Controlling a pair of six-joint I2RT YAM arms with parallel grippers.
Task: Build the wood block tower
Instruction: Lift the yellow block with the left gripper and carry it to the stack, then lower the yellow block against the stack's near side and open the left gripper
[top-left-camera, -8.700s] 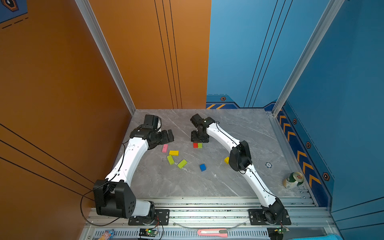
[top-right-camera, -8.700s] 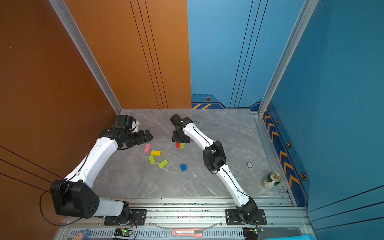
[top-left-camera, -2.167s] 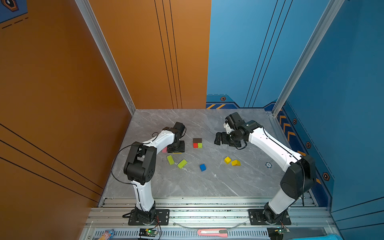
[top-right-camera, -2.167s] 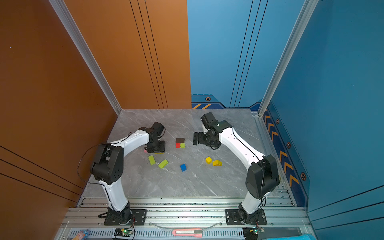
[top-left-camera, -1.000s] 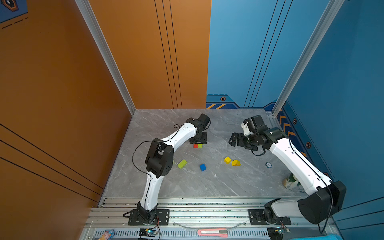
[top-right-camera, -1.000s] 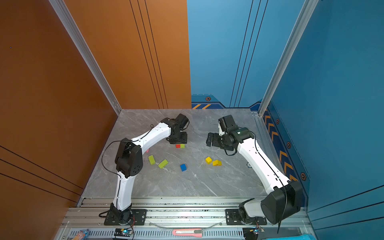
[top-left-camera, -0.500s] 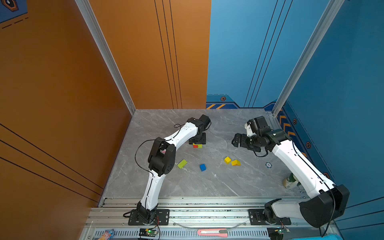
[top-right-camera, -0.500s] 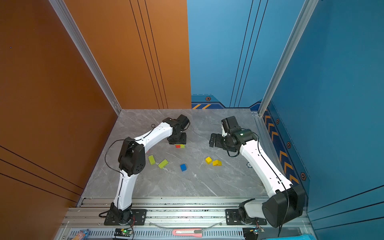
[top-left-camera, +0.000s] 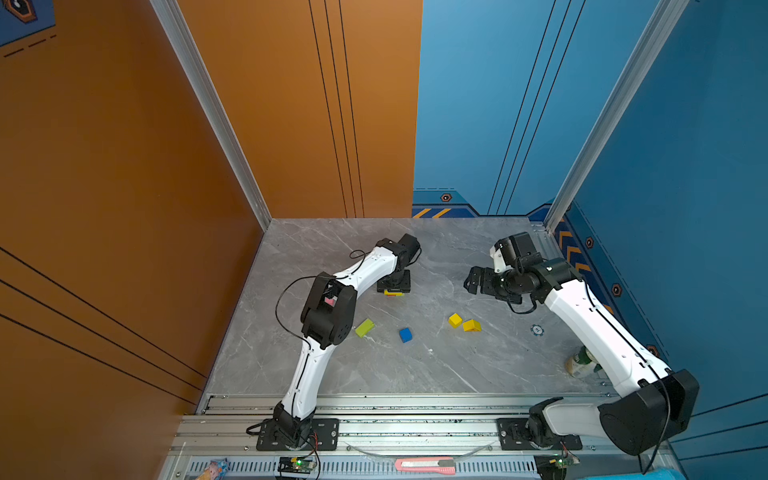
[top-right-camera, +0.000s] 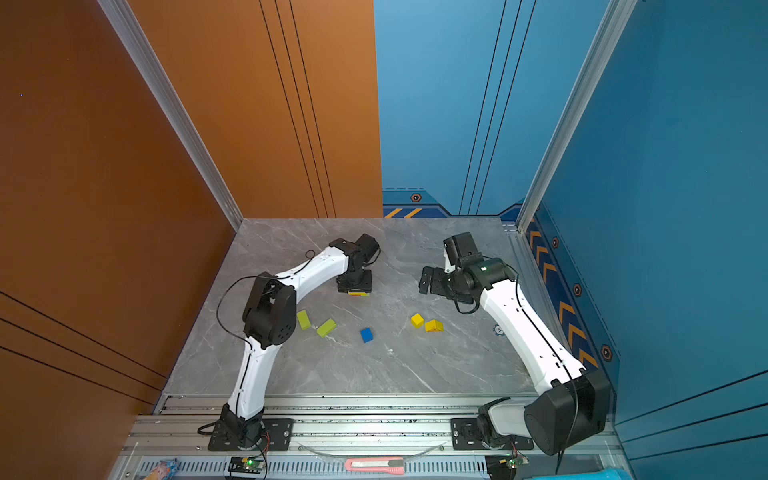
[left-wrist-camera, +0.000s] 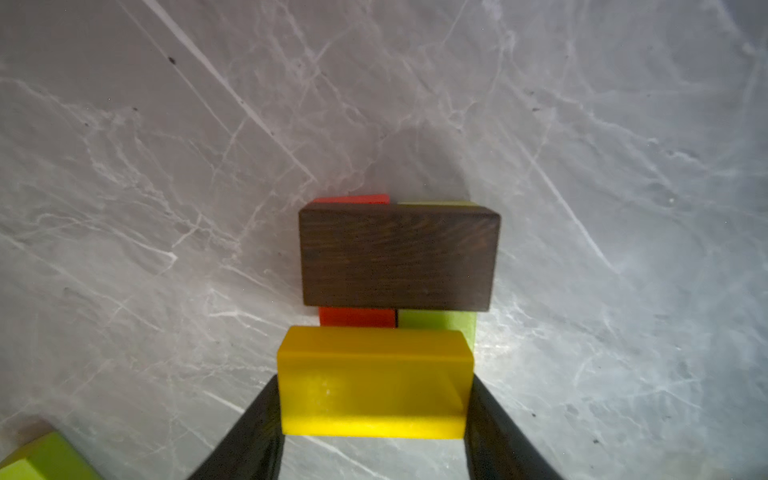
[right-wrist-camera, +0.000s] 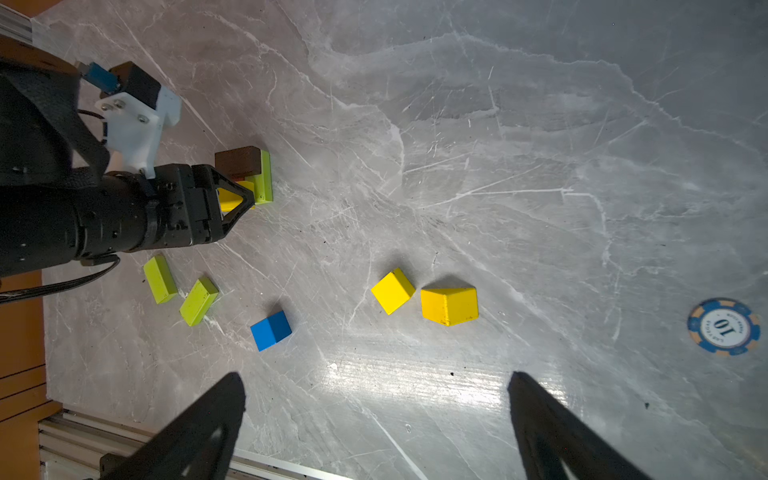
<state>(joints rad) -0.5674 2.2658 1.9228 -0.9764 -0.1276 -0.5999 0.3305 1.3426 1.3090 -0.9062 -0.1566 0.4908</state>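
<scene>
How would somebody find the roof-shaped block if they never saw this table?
Look at the right half of the grey marble table, near the open right claw. Two yellow blocks sit side by side there, and the roof block is the one nearer the blue poker chip. Unlike the yellow cube beside it, its top slopes up to a ridge.

Dark-grained wooden brown block (left-wrist-camera: 398, 257), glossy marble-look tabletop (left-wrist-camera: 166, 124)

Marble tabletop (top-right-camera: 353, 374): 2 lime bars (right-wrist-camera: 198, 301), blue cube (right-wrist-camera: 271, 331), yel cube (right-wrist-camera: 392, 291), prism (right-wrist-camera: 449, 306), chip (right-wrist-camera: 723, 326).
</scene>
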